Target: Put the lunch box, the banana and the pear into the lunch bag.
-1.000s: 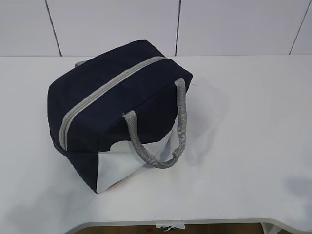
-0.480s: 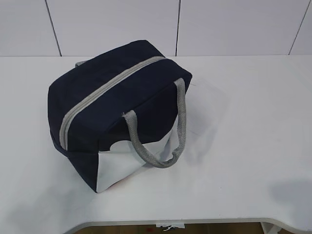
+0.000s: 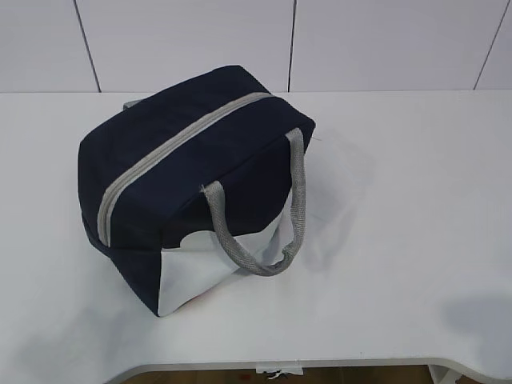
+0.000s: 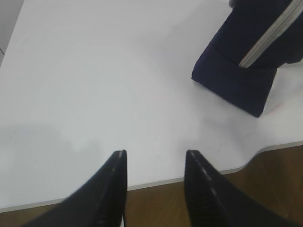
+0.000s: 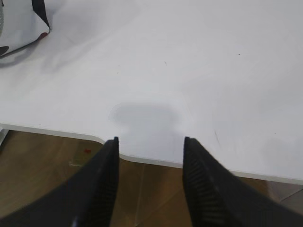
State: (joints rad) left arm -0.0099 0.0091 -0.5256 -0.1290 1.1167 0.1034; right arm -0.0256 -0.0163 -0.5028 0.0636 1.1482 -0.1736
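Note:
The navy-blue lunch bag stands on the white table, its grey zipper shut along the top and a grey handle hanging over the white patch. It also shows in the left wrist view at the upper right, and a corner of it shows in the right wrist view. My left gripper is open and empty above the table's front edge. My right gripper is open and empty above the front edge too. Neither gripper shows in the exterior view. The lunch box, banana and pear are out of view.
The white table has a curved front edge with brown floor below it. A white panelled wall stands behind the table.
The shadow at the table's lower right in the exterior view has shifted and grown. The bag has not moved.

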